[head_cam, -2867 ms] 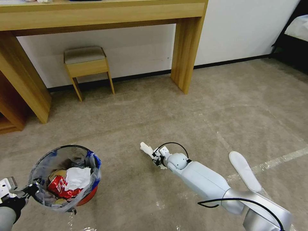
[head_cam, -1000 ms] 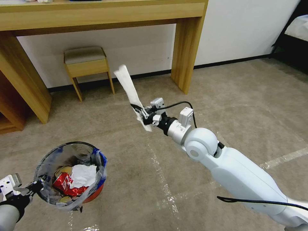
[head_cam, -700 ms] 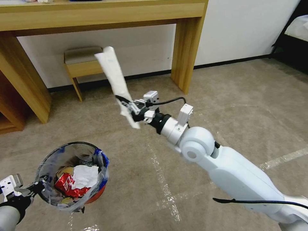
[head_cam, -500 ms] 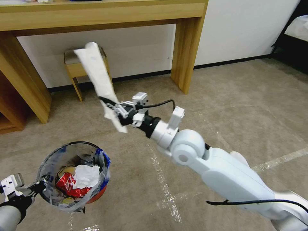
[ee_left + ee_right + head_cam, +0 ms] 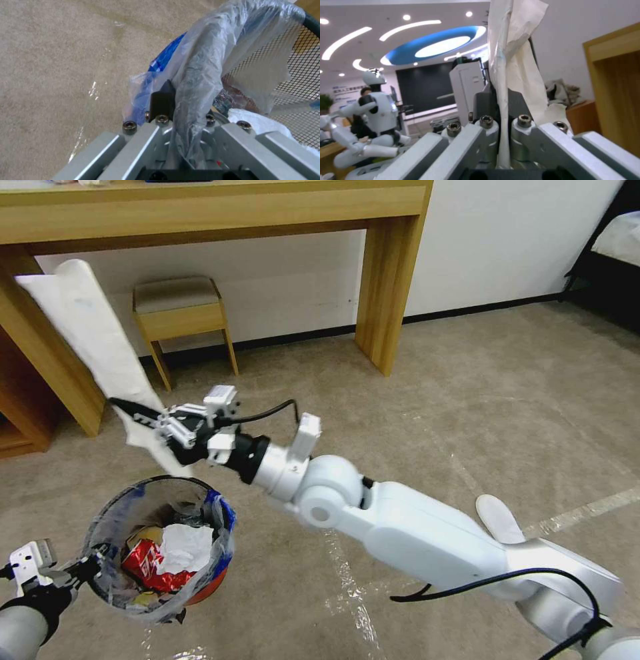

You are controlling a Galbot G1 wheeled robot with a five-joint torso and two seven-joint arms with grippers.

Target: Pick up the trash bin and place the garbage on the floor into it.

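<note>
2nd slipper (image 5: 497,517) half behind arm

even bright indoor light, tape glare on the floor (image 5: 467,400), wide-angle bending at edges

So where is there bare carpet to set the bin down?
Bare beige carpet runs right of the wooden desk leg toward the bed. Crowded spots: around the small wooden stool, and by the flat white slipper beside the right arm.

At your 12 o'clock stands a wooden table (image 5: 393,280) against the white wall (image 5: 507,240); a small stool (image 5: 180,317) sits beneath, a dark bed (image 5: 610,260) at 2 o'clock.
</note>
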